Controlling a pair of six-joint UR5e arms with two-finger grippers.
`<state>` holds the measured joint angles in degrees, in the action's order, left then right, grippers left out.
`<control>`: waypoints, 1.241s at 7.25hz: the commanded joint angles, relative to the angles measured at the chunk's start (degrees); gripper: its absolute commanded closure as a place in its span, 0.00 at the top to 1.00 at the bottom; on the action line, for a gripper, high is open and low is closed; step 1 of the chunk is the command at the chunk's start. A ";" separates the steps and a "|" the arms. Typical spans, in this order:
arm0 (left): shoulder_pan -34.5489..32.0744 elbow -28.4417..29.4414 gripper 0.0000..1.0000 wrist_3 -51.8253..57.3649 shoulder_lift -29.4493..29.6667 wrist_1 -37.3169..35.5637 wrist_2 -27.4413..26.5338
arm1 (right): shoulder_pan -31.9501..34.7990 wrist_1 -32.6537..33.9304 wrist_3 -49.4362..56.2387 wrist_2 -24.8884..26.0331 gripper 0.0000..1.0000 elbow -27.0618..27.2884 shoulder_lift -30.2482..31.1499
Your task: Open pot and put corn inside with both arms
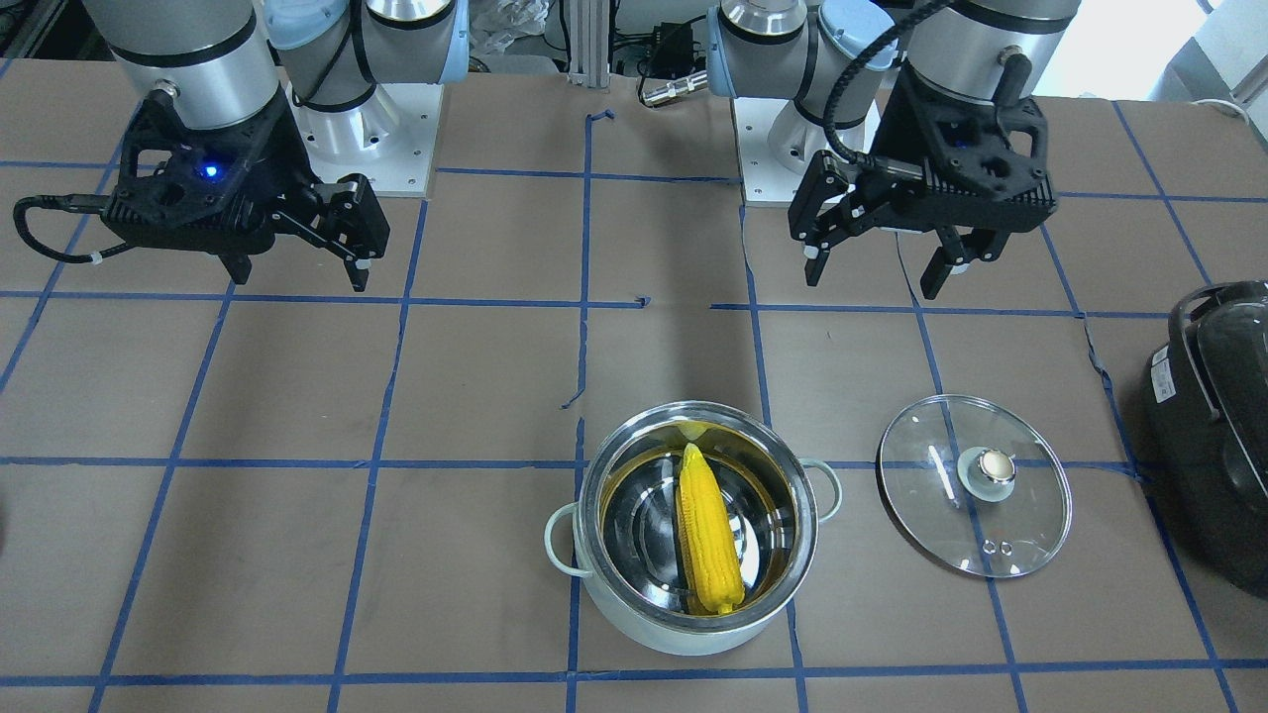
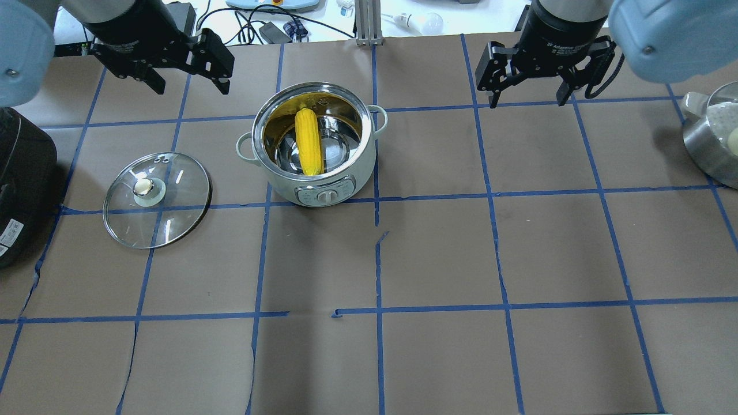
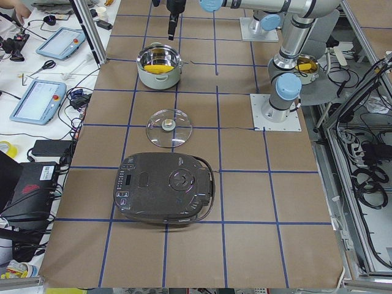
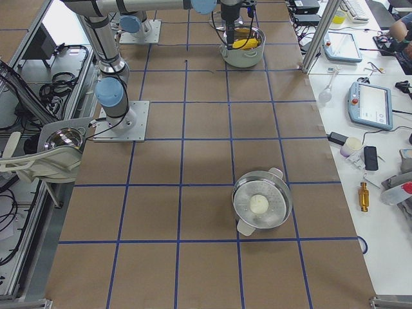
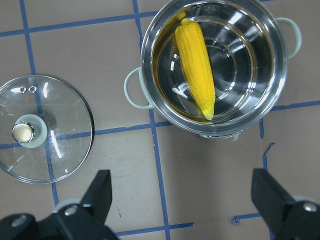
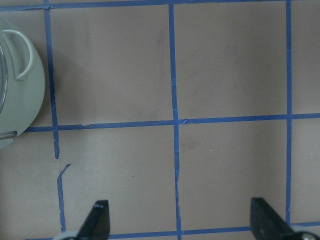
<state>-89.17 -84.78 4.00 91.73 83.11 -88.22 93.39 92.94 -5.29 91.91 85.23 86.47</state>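
The pot [image 1: 684, 634] stands open on the table, also in the overhead view [image 2: 288, 187] and left wrist view [image 5: 145, 65]. The corn [image 1: 708, 535] lies inside it, tip toward the robot [image 2: 308, 141] [image 5: 196, 65]. The glass lid [image 1: 941, 515] lies flat on the table beside the pot, knob up [image 2: 157, 199] [image 5: 45, 130]. My left gripper [image 1: 874, 279] is open and empty, held above the table behind the lid [image 2: 191, 89]. My right gripper [image 1: 297, 275] is open and empty, well away from the pot [image 2: 527, 102].
A black bulky appliance [image 2: 17, 184] sits beyond the lid at the table's left end [image 1: 1214, 436]. A second steel pot [image 2: 712, 144] holding a pale round thing stands at the right end. Blue tape lines grid the brown table.
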 commanded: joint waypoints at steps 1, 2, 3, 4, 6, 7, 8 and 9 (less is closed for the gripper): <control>1.01 -0.12 1.00 -0.48 -0.15 0.03 -0.29 | 0.04 0.40 0.02 -0.06 1.00 -0.32 0.01; 0.76 -0.90 1.00 -0.66 -0.41 -0.14 -0.12 | 0.04 0.40 -0.07 0.11 1.00 -0.24 0.01; 0.75 -1.34 1.00 -0.66 -0.67 -0.23 -0.11 | -0.05 0.49 0.02 0.20 1.00 -0.41 -0.08; 0.75 -1.17 1.00 -0.66 -0.76 -0.23 -0.11 | -0.05 0.40 0.02 0.29 1.00 -0.50 0.01; 0.75 -1.35 1.00 -0.66 -0.94 -0.23 -0.11 | 0.04 0.40 0.02 -0.06 1.00 -0.50 0.01; 0.75 -1.35 1.00 -0.57 -0.85 -0.23 -0.11 | 0.04 0.40 0.02 -0.23 1.00 -0.50 0.01; 0.75 -1.35 1.00 -0.57 -0.85 -0.23 -0.11 | 0.13 0.40 0.02 -0.32 1.00 -0.50 0.01; 0.75 -1.35 1.00 -0.57 -0.85 -0.23 -0.03 | 0.13 0.40 0.02 -0.32 1.00 -0.50 0.01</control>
<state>-88.42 -86.13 3.42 90.87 82.88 -88.31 93.49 93.34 -5.28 91.64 84.73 86.48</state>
